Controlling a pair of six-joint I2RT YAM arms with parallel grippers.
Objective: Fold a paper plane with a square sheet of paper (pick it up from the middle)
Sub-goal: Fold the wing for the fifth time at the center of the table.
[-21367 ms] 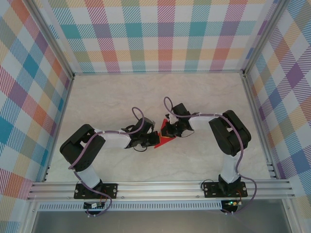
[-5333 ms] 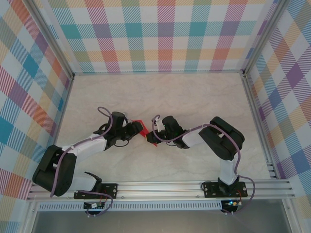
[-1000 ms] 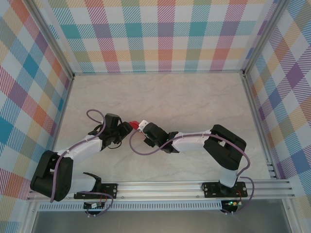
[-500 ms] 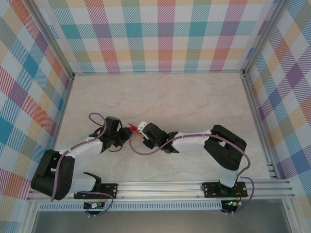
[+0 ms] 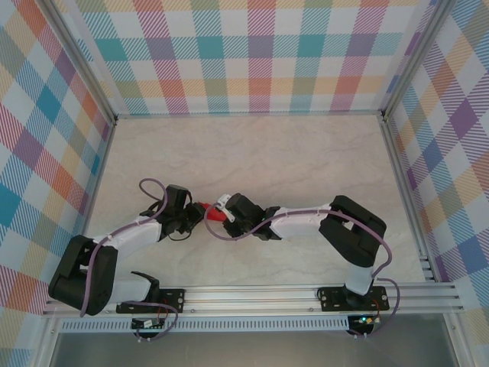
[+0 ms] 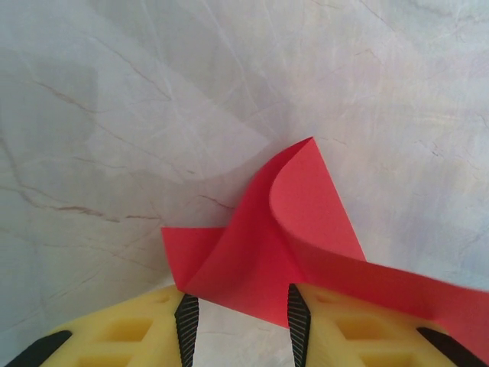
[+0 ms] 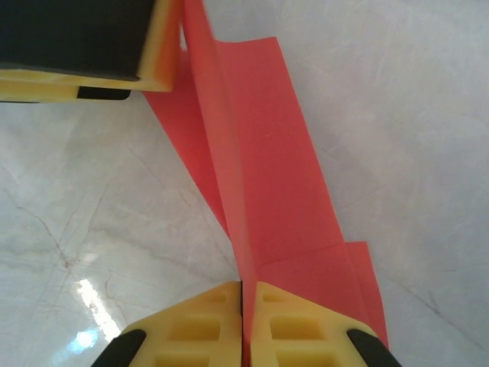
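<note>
The red paper plane is a slim folded strip with a raised centre ridge, held just above the table between both arms. My right gripper is shut on the ridge's near end; the paper runs away from it, wings spread to the right. My left gripper meets it from the other side. In the left wrist view its jaws stand partly apart, and the bowed paper spans between them, touching both pads. One left finger shows in the right wrist view beside the ridge.
The marble tabletop stretches free behind and to both sides of the arms. Checked walls close in the back and sides, with an aluminium rail along the near edge.
The left jaws have opened around the paper. Both grippers and the paper have shifted to the left.
</note>
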